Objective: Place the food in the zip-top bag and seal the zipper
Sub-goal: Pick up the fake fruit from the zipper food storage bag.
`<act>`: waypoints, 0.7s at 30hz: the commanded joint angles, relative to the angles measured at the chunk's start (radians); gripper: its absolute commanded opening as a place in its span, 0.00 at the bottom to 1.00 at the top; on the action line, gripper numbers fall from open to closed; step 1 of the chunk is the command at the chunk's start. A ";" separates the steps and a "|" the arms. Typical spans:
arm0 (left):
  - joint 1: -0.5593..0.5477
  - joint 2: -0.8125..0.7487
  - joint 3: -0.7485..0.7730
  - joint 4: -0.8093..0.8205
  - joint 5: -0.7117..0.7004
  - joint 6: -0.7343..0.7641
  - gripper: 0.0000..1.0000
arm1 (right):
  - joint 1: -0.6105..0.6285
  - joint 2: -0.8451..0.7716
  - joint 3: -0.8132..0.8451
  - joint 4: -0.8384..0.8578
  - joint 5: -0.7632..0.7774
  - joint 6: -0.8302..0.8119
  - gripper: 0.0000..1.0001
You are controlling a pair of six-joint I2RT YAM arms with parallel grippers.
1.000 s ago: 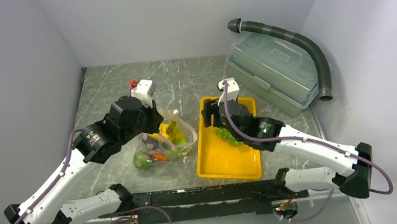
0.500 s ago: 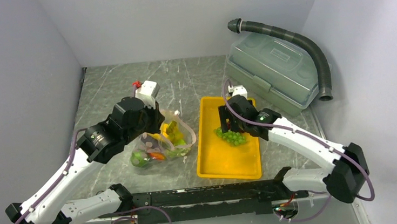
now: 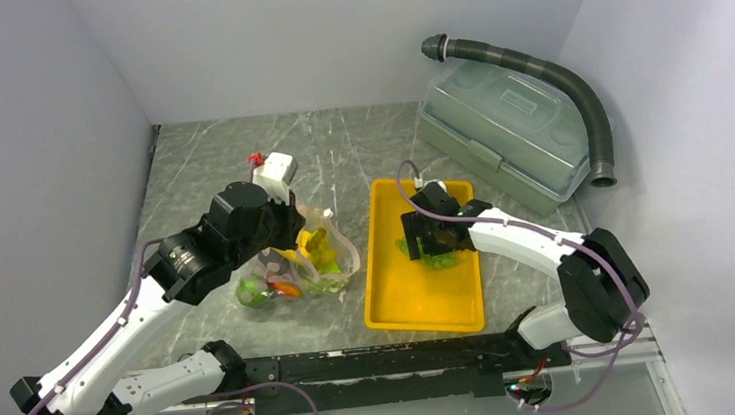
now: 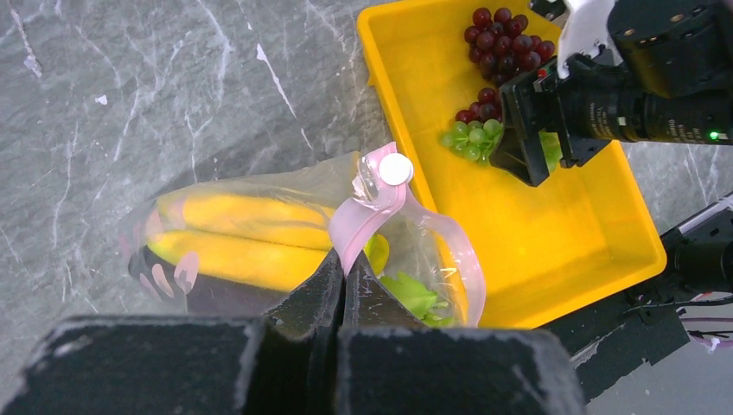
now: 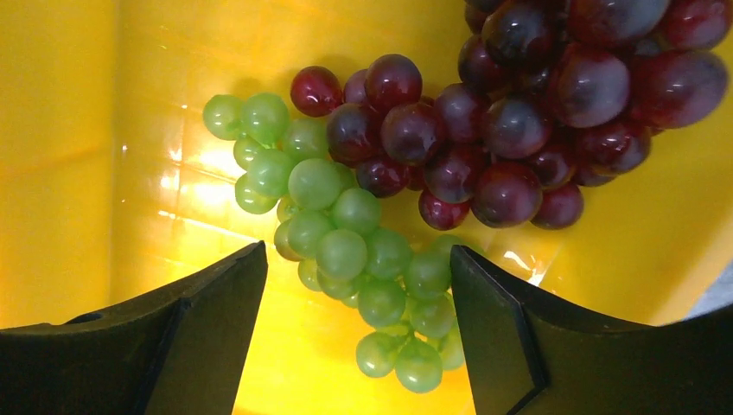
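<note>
The clear zip-top bag (image 3: 294,269) lies left of the yellow tray (image 3: 391,296), with bananas (image 4: 233,233), an eggplant (image 4: 194,294) and green leaves (image 4: 415,294) inside. My left gripper (image 4: 344,264) is shut on the bag's pink zipper strip (image 4: 372,207) and holds the mouth open. My right gripper (image 5: 359,294) is open low over the tray, its fingers on either side of the green grapes (image 5: 346,251). The dark red grapes (image 5: 510,130) lie touching them, further back in the tray. The right gripper also shows from above (image 3: 431,237).
A large translucent grey-green lidded box (image 3: 503,135) stands at the back right with a dark corrugated hose (image 3: 574,89) curving over it. Grey walls close in the marble table (image 3: 338,150) on three sides.
My right gripper has dropped down into the tray and now straddles the green grapes. My left gripper has kept hold of the bag's mouth, shifting only slightly.
</note>
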 commanded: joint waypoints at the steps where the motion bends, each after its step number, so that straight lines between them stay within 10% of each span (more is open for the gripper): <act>1: 0.003 -0.027 0.002 0.056 0.001 0.024 0.00 | -0.015 0.039 -0.010 0.063 -0.040 -0.015 0.79; 8: 0.004 -0.022 0.000 0.058 0.007 0.022 0.00 | -0.015 0.103 -0.004 0.050 -0.043 -0.021 0.63; 21: 0.004 -0.025 -0.005 0.060 0.001 0.014 0.00 | -0.005 0.009 0.001 0.003 -0.030 -0.007 0.00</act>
